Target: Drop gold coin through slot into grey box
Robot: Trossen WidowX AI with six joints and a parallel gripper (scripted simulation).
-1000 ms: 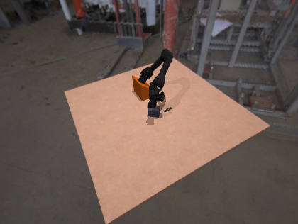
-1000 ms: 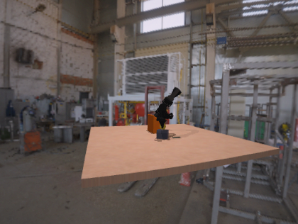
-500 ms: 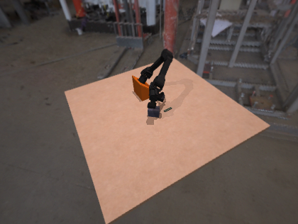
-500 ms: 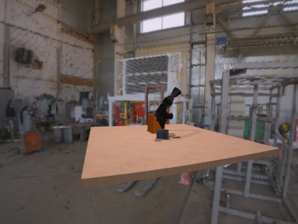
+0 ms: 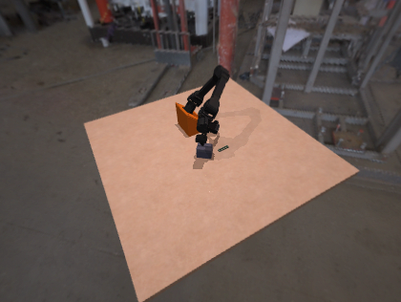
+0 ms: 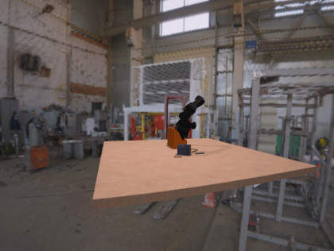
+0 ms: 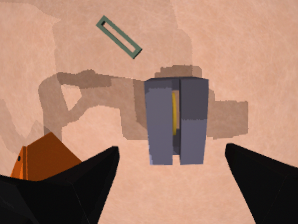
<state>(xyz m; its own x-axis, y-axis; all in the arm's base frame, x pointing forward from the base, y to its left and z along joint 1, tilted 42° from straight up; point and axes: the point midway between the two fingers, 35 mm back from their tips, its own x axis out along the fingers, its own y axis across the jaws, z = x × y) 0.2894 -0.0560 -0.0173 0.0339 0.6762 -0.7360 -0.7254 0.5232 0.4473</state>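
Observation:
The grey box [image 7: 176, 121] [image 5: 204, 151] [image 6: 184, 149] stands on the table right below my gripper. In the wrist view a strip of the gold coin [image 7: 174, 115] shows inside the narrow slot in its lid. My gripper [image 7: 172, 151] [image 5: 202, 139] is open, its two black fingers spread wide on either side of the box, with nothing between them. The dark-green holder [image 7: 119, 36] [image 5: 222, 149] [image 6: 198, 152] lies empty on the table a little beyond the box.
The arm's orange base block [image 5: 185, 118] [image 6: 174, 138] [image 7: 41, 157] stands just behind the box. The tan table top [image 5: 191, 205] [image 6: 167, 171] ends at edges all around, above a workshop floor with metal racks.

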